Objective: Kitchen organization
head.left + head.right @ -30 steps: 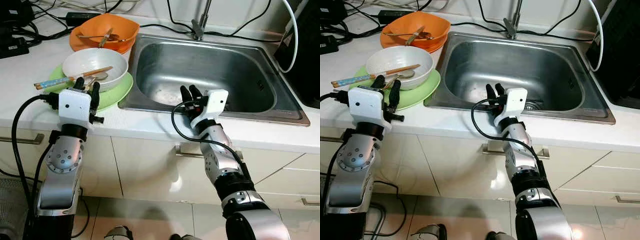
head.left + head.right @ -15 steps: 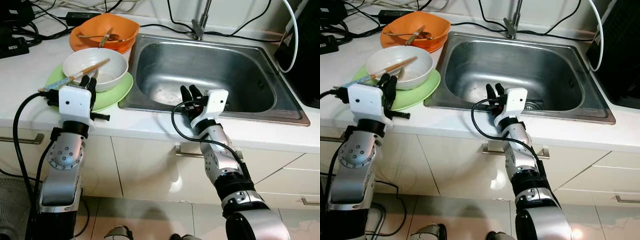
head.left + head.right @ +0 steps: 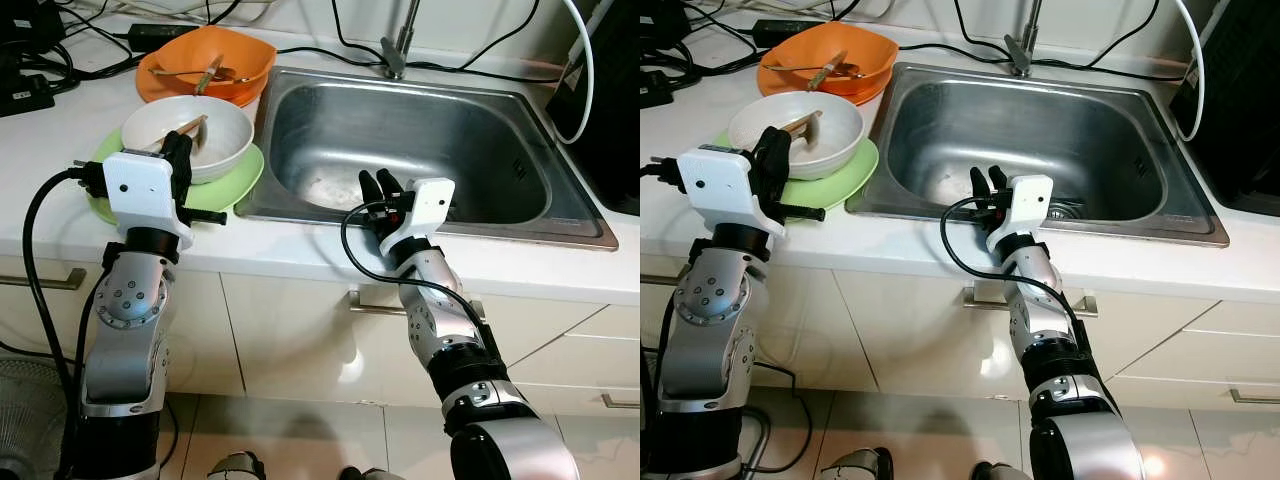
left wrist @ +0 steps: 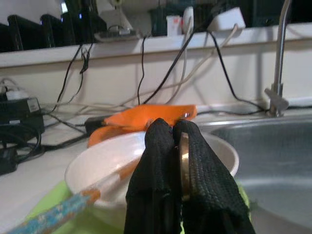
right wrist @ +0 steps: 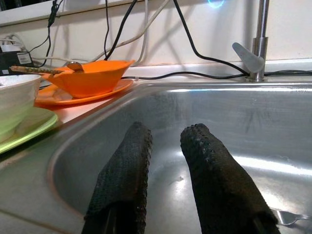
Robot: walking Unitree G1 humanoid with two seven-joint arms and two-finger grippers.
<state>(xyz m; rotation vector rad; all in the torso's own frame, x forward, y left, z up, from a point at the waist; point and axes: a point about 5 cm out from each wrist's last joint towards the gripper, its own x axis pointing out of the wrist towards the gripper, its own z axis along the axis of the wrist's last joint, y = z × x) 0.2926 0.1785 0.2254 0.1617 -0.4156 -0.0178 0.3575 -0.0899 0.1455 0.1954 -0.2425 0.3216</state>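
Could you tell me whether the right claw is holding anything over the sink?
No, the right claw is open over the sink, with only bare steel between its two fingers.

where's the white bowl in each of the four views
Left eye view: white bowl on the green plate, upper left, just past the left gripper.
Right eye view: upper left, same spot.
Left wrist view: centre, behind the black fingers.
Right wrist view: a sliver of its rim at the left edge.
Shared landmark: the orange bowl behind it.
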